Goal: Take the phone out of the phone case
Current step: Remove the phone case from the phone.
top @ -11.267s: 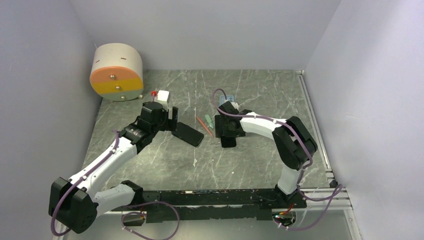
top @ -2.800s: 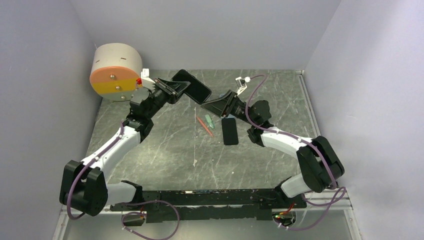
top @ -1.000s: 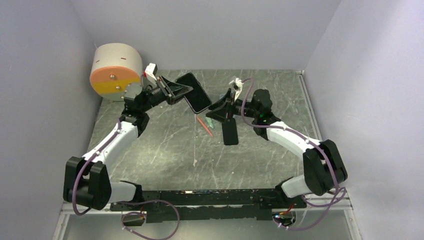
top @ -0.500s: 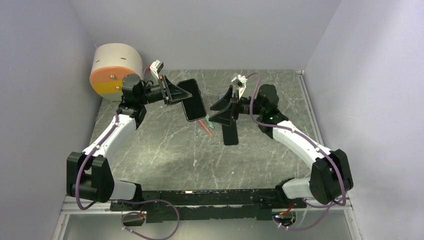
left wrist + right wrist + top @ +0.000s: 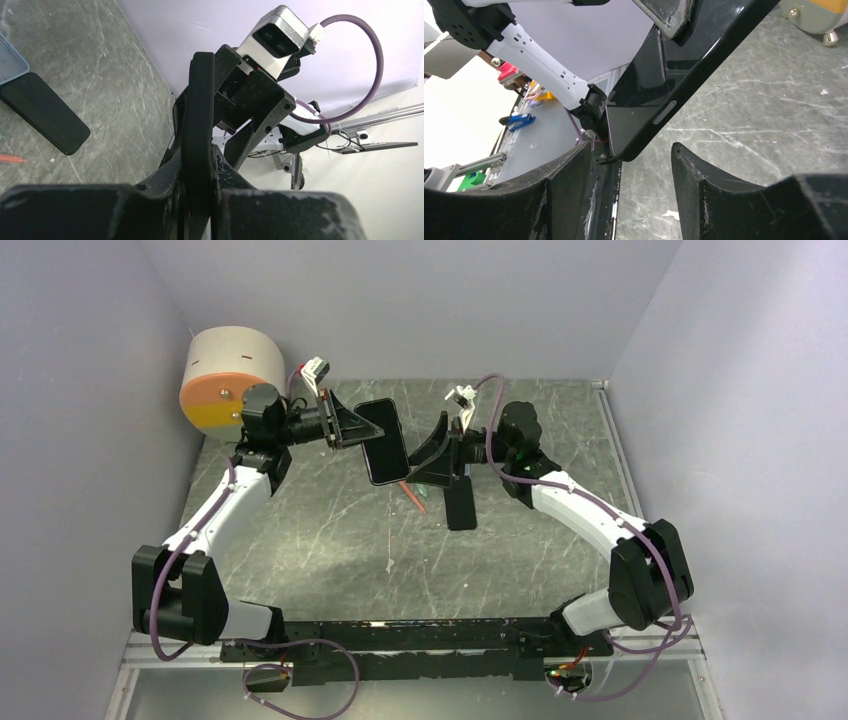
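my left claw (image 5: pixel 345 427) is clamped tight on the phone (image 5: pixel 384 441), holding it up over the far middle of the table (image 5: pixel 330 540). my right claw (image 5: pixel 630 150) is open, straddling its lower corner.

The held phone (image 5: pixel 644 115) shows a glossy, smooth black face that mirrors its surroundings, the fingers (image 5: pixel 564 195) of the right gripper (image 5: pixel 630 150) are matt black plastic, grainy and scuffed pale at the edges, and the table (image 5: pixel 330 530) looks like dull grey stone veined white.
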Robot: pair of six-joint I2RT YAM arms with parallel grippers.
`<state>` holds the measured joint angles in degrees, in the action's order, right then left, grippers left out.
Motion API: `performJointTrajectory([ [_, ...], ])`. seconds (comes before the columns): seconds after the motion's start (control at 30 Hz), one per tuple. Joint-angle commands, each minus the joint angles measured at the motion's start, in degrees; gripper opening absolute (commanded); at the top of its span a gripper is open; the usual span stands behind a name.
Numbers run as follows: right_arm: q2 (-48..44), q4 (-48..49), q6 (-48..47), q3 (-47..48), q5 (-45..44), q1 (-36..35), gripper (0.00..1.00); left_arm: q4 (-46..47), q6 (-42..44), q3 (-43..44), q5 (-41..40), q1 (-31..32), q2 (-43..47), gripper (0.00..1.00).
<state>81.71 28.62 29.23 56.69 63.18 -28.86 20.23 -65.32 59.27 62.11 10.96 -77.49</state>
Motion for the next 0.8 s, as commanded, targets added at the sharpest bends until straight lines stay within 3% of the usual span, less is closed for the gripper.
performJointTrajectory([
  [0.0, 0.17, 3.49, 0.14, 3.56, 1.89, -0.36, 0.60, 4.33, -0.20, 3.11, 2.89, 0.20, 1.57, 0.03],
  [0.2, 1.72, 5.25, -0.12, 4.18, 4.67, -0.98, 0.37, 6.45, -1.85, 2.99, 4.28, 0.38, 1.34, 0.03],
  [0.4, 2.55, -5.55, -12.46, 6.30, 8.15, -2.46, 0.01, 13.77, -8.18, 2.35, 5.32, 0.38, 0.68, 0.02],
  [0.63, 3.02, -26.08, -33.65, 10.59, 9.00, -3.41, 0.00, 13.48, -10.18, 3.56, 6.12, 0.38, 0.48, 0.02],
  [0.77, 3.88, -35.00, -40.58, 13.40, 7.28, -4.78, 0.01, 11.13, -9.64, 4.28, 5.59, 0.38, 0.72, 0.02],
])
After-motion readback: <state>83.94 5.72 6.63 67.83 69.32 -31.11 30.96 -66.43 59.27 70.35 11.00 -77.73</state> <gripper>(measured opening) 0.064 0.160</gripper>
